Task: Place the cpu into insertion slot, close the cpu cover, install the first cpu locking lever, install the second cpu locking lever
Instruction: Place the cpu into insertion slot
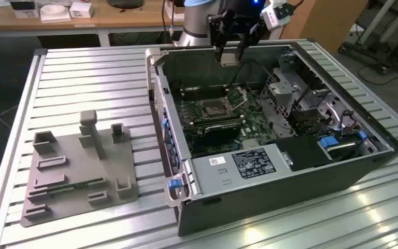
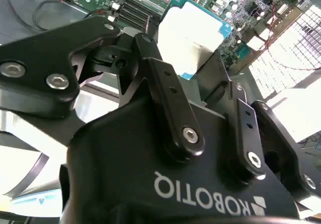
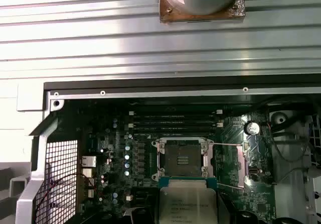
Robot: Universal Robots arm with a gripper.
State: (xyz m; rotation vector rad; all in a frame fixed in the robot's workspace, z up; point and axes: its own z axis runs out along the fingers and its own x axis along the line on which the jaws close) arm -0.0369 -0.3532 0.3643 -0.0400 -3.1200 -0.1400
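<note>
In the exterior view, the cpu (image 1: 230,61), a small flat square chip with a silvery-beige top, is seen pinched between the tips of the black two-fingered gripper (image 1: 230,56), whose fingers are closed onto its edges. It is held in the air over the far end of the open dark grey metal computer case (image 1: 268,205). This is well apart from the insertion slot (image 1: 216,108), a dark square socket with a metal rim set into the green circuit board (image 1: 258,127) inside that case. The cpu cover (image 1: 239,95), a thin silver frame plate, is tilted up just beside the insertion slot. The computer case lies on a slatted aluminium table (image 1: 81,83), near a grey plastic fixture plate (image 1: 81,171).

In the second wrist view, the black fingers (image 2: 150,53) are shown clamped on opposite sides of the cpu (image 2: 188,28), whose blue-green rim is visible.

In the first wrist view, the insertion slot (image 3: 181,158) is shown with its contact field exposed. The cpu cover (image 3: 228,164) is swung open beside it, and long black memory slots (image 3: 173,123) lie near. The cpu (image 3: 188,206) is held apart from the insertion slot.
</note>
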